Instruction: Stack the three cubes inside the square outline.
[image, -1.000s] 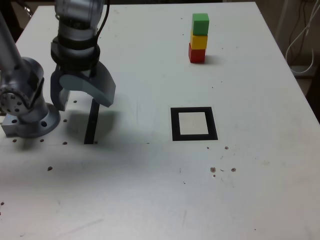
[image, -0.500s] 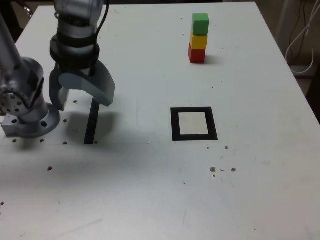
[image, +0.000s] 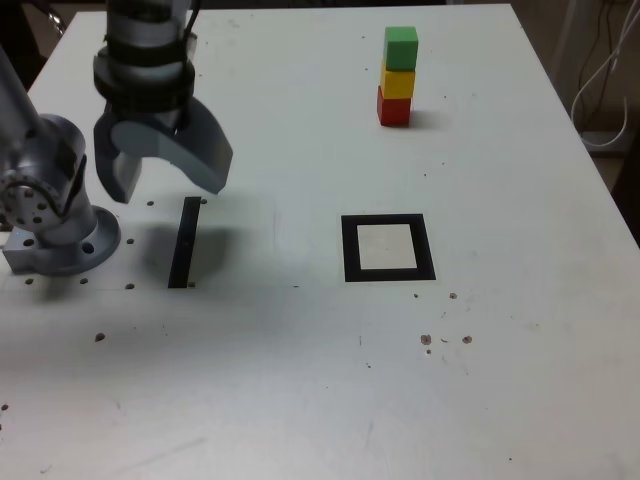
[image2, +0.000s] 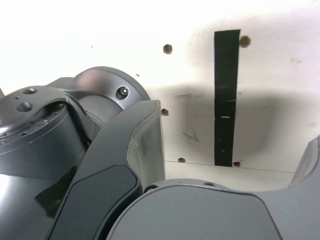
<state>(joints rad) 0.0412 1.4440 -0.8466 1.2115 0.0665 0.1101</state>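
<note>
Three cubes stand in one stack at the far right of the table in the exterior view: green cube (image: 401, 47) on top, yellow cube (image: 398, 82) in the middle, red cube (image: 393, 107) at the bottom. The square outline (image: 388, 248), black with a pale centre, lies nearer the table's middle with nothing on it. My gripper (image: 160, 172) hangs open and holds nothing, above the table at the exterior view's left, far from both. In the wrist view, the gripper's wide-spread jaws, the arm's base and the black strip on the table show; the cubes and outline are out of that view.
A narrow black strip (image: 185, 241) (image2: 226, 95) lies on the white table (image: 300, 350) just below the gripper. The arm's grey base (image: 50, 220) stands at the exterior view's left edge. Cables (image: 605, 70) hang beyond the table's right side.
The gripper has risen and drawn slightly back, uncovering the top of the black strip. Cubes and outline have not moved.
</note>
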